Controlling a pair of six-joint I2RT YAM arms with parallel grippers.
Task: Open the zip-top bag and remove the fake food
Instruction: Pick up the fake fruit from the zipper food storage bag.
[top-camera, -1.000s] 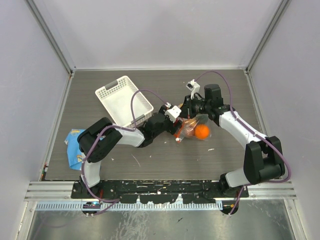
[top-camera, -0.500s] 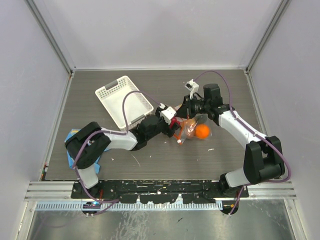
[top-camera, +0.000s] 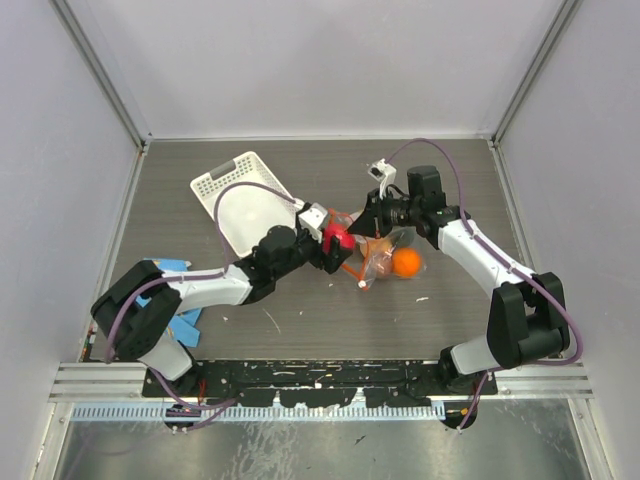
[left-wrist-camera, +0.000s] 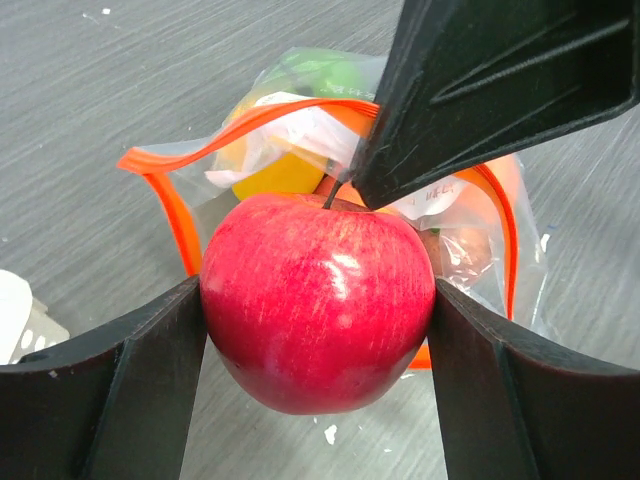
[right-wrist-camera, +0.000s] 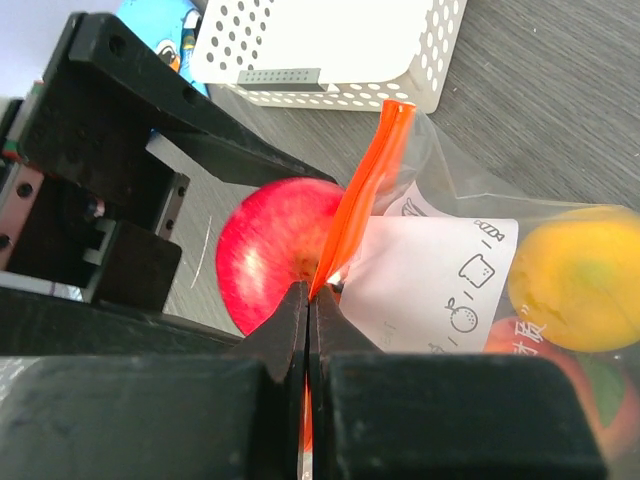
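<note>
From above, the left pincer grasps a red apple just left of the bag. The bag lies mid-worktop with an orange fruit inside. The right pincer is clenched on the bag's upper edge. A white basket sits behind and to the left.

The left wrist view shows the red apple wedged between the two fingers, just outside the bag's open, orange-rimmed mouth. Yellow and green fruit show inside.

In the right wrist view, the right pincer has its jaws shut on the bag's orange strip. The red apple is just beyond the strip, and a yellow fruit lies inside the bag.
</note>
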